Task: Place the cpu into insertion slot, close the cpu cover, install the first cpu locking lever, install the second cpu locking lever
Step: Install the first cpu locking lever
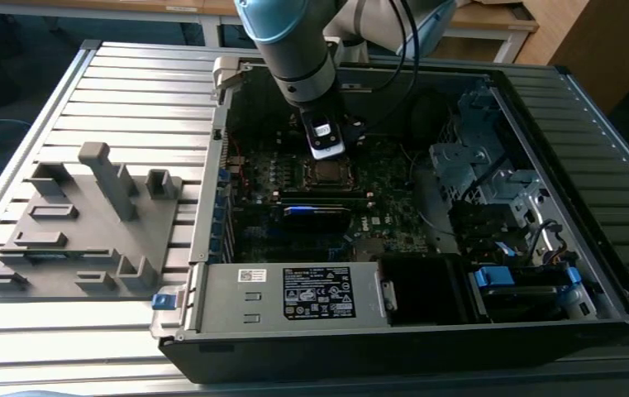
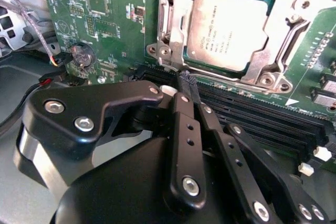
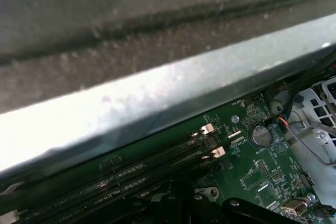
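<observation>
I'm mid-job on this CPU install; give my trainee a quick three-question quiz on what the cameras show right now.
1. True or false: in the second wrist view, the cpu already sits in the socket with the cpu cover lying over its edges.
2. What does the claw hold? A) the cpu B) a memory stick C) nothing visible between its closed fingertips
3. In the exterior view, the grey fixture tray lies on which side of the computer case?

Key: 1 true; 2 C; 3 the exterior view's left.
</observation>
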Tool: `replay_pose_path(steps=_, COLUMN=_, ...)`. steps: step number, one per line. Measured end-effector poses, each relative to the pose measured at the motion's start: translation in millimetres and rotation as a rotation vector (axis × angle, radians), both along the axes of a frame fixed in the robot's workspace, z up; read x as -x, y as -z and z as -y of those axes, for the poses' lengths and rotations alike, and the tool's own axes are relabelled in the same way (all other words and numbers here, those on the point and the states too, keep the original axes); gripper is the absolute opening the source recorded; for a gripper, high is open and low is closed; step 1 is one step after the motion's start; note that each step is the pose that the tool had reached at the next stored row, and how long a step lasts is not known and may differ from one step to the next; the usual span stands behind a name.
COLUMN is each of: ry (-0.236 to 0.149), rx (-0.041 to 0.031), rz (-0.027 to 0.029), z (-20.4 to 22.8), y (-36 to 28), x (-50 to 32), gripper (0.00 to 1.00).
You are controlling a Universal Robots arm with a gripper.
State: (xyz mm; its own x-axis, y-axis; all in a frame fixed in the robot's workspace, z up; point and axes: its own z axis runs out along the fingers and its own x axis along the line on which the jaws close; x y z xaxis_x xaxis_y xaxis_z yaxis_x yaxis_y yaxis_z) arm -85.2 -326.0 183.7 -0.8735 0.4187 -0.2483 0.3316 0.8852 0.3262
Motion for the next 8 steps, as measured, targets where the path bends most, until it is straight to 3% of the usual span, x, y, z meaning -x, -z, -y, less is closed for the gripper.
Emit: replay_pose_path(steps=8, ry=0.000, rx=-0.0002, rz=0.0006, z=0.3, y=0.7, x=0.0, gripper=0.11)
